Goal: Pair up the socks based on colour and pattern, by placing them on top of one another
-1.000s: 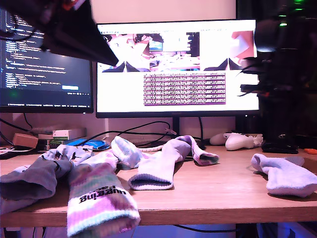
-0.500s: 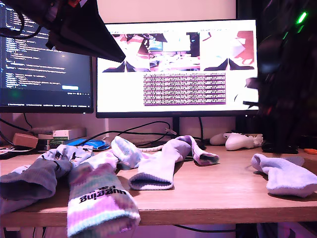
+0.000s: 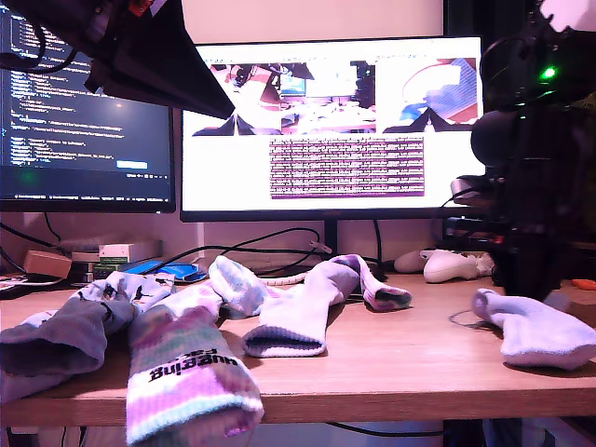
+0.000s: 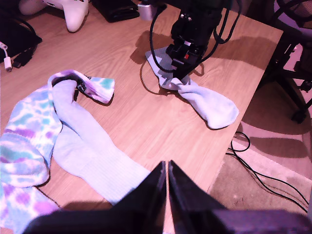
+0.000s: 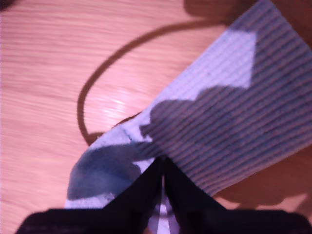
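Observation:
A plain lavender-white sock point(image 3: 545, 335) lies at the exterior view's right. My second gripper point(image 5: 163, 163) is shut, and its tips are down on this sock's ribbed cuff point(image 5: 234, 122). The first wrist view shows that arm point(image 4: 190, 39) standing over the same sock point(image 4: 209, 105). My first gripper point(image 4: 166, 170) is shut on nothing, high above the desk at the exterior view's upper left point(image 3: 140, 47). A second plain sock point(image 3: 293, 317) lies mid-desk over a tie-dye sock point(image 3: 377, 291). A lettered tie-dye sock point(image 3: 186, 372) and a grey-lavender figured sock point(image 3: 65, 335) lie at the exterior view's left.
Two monitors point(image 3: 331, 126) stand behind the desk, with cables and a white game controller point(image 3: 452, 265) at their foot. The desk edge point(image 4: 239, 126) runs close to the plain sock, and beyond it cables lie on the floor. Small boxes point(image 3: 121, 253) sit at the exterior view's back left.
The second arm has come down from a raised, blurred pose onto the plain sock at the exterior view's right. The first arm shifted slightly, then held still. The socks have not moved.

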`<state>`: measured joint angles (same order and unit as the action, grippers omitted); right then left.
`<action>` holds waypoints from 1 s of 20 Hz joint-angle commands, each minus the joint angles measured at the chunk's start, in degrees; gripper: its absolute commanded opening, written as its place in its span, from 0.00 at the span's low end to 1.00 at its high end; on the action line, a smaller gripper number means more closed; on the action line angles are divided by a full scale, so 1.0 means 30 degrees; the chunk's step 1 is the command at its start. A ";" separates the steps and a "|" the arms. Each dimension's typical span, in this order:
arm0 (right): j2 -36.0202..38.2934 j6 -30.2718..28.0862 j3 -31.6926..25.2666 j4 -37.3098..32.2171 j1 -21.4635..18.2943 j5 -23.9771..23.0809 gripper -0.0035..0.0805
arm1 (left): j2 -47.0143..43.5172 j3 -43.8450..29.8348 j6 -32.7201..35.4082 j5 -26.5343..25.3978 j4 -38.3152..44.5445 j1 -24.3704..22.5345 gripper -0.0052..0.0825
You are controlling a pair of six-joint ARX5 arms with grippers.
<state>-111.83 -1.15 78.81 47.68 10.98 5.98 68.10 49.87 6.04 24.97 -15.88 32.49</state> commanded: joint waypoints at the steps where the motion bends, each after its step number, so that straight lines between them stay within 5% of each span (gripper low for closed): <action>1: -0.1515 0.0095 -0.0364 -0.0415 0.0874 0.0138 0.03 | 0.0306 -0.0299 -0.0007 -0.0022 0.0160 0.0007 0.04; 8: -0.1625 -0.0138 -0.0364 -0.1836 0.3249 0.0510 0.03 | 0.0299 -0.0299 0.0000 -0.0022 -0.0015 0.0007 0.04; 13: -0.1188 -0.0350 -0.0335 -0.1996 0.3395 0.0372 0.03 | 0.0299 -0.0299 0.0007 -0.0015 -0.0335 -0.0007 0.04; 20: 0.2739 -0.0452 -0.0240 -0.1559 0.3337 0.0321 0.03 | 0.0270 -0.0299 0.0015 -0.0342 -0.0284 -0.0007 0.04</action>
<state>-105.86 -2.04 78.74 43.05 20.99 6.94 68.10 49.87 6.04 24.12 -17.15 32.49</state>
